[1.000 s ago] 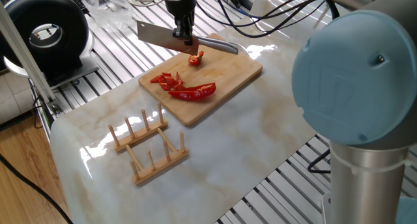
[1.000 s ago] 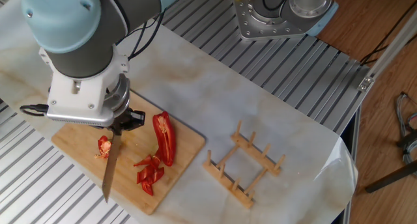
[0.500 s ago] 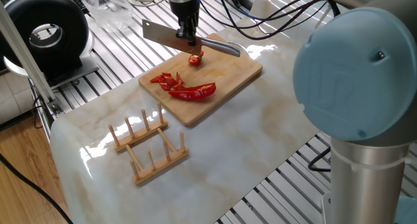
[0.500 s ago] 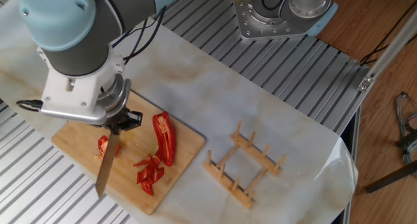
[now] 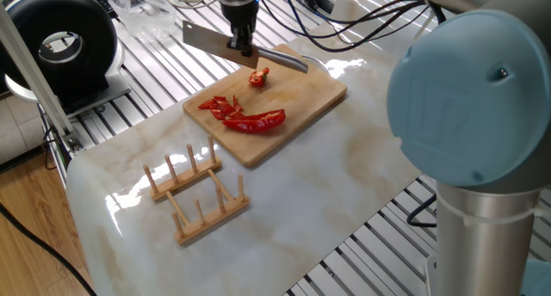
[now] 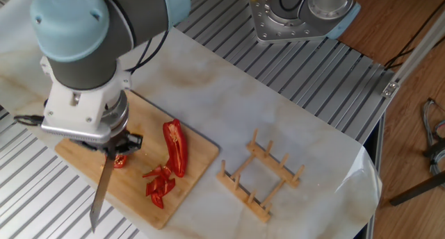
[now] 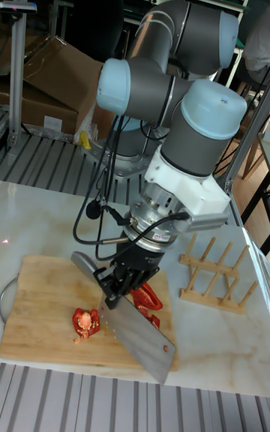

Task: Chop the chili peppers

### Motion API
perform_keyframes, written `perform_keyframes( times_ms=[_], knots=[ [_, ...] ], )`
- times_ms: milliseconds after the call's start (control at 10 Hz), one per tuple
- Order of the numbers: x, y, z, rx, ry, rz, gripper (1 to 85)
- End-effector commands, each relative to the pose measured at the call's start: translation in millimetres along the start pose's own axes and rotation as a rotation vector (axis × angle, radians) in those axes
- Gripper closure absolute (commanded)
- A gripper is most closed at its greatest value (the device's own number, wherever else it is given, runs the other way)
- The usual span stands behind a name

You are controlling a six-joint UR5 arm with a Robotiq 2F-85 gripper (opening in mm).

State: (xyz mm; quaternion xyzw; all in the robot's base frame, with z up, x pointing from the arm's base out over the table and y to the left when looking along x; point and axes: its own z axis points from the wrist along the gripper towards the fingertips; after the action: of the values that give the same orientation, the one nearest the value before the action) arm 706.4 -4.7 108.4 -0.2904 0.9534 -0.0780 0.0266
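— Toward the top centre of one fixed view, the end effector is clenched on the blade of a cleaver, next to its handle, raised above the cutting board. One small red bit lies just below it; the long pepper half and loose strips sit lower left on the board. What's the risk?

— Coming down on that lone bit could flick it off onto the bench, since nothing pins it.

— At left in the other fixed view, the blade points toward the lower edge, past the board's rim.

— A tip overhanging like that might strike the metal slats rather than wood.

— Low in the tall fixed view, the blade hangs between the small bit and the larger peppers.

— Then a straight drop may miss both. The wooden rack at right stands well apart, so I judge it safe.
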Motion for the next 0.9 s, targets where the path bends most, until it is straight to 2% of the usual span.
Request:
perform_keyframes(
  times_ms=[0, 100, 200, 400, 600, 800],
  knots=[
    [-11.0, -2.7, 11.6, 0.002, -0.011, -0.022, 84.3],
    [4.0, -8.5, 12.9, 0.022, 0.047, -0.026, 84.3],
    [9.6, -7.5, 15.8, 0.014, 0.069, -0.024, 84.3],
    [7.4, -5.2, 23.1, -0.001, 0.064, -0.020, 84.3],
    [6.4, -8.3, 27.2, 0.012, 0.066, -0.035, 84.3],
    [12.1, -12.2, 30.9, 0.018, 0.071, -0.057, 84.3]
  ],
)
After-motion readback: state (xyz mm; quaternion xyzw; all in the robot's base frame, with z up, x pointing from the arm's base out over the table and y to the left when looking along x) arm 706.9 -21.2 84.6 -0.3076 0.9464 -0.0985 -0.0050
